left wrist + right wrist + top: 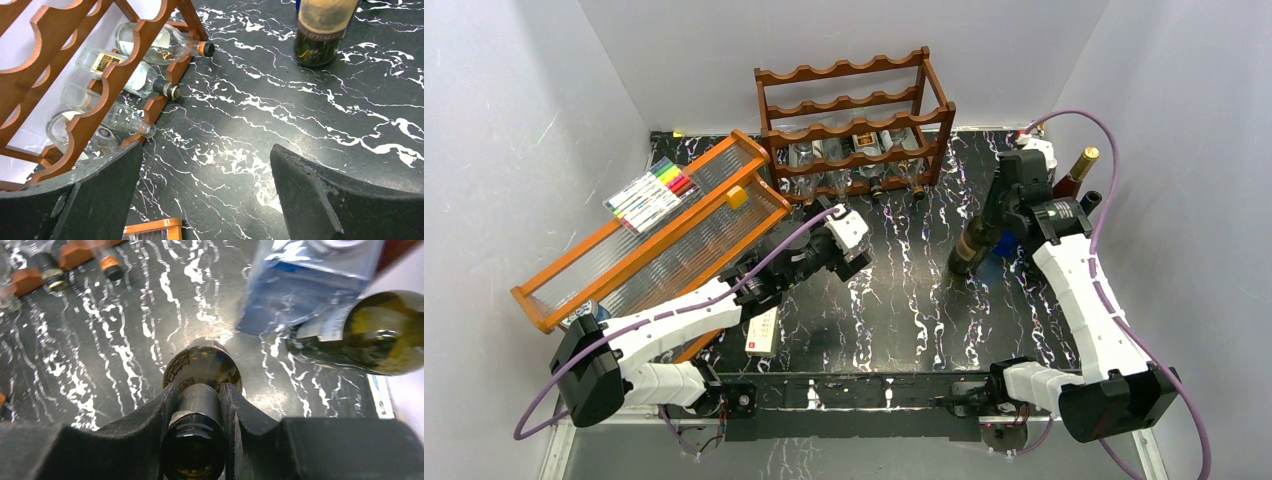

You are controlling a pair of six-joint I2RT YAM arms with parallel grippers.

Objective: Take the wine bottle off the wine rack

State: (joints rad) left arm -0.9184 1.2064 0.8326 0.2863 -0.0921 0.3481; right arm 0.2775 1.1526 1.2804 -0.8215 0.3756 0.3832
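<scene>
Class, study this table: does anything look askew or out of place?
Yes. The orange tray at the left sits crooked to the table's edges. At the far right, a green bottle stands upright beside a blue carton.

A black, white-veined tabletop is seen. At its left an orange-framed tray with clear ribbed panels is laid; a pack of coloured markers and a small yellow block are carried on it. A white box is placed just beside its near end, and a blue carton is set at the right.

Marbled table with wine rack, tray
</scene>
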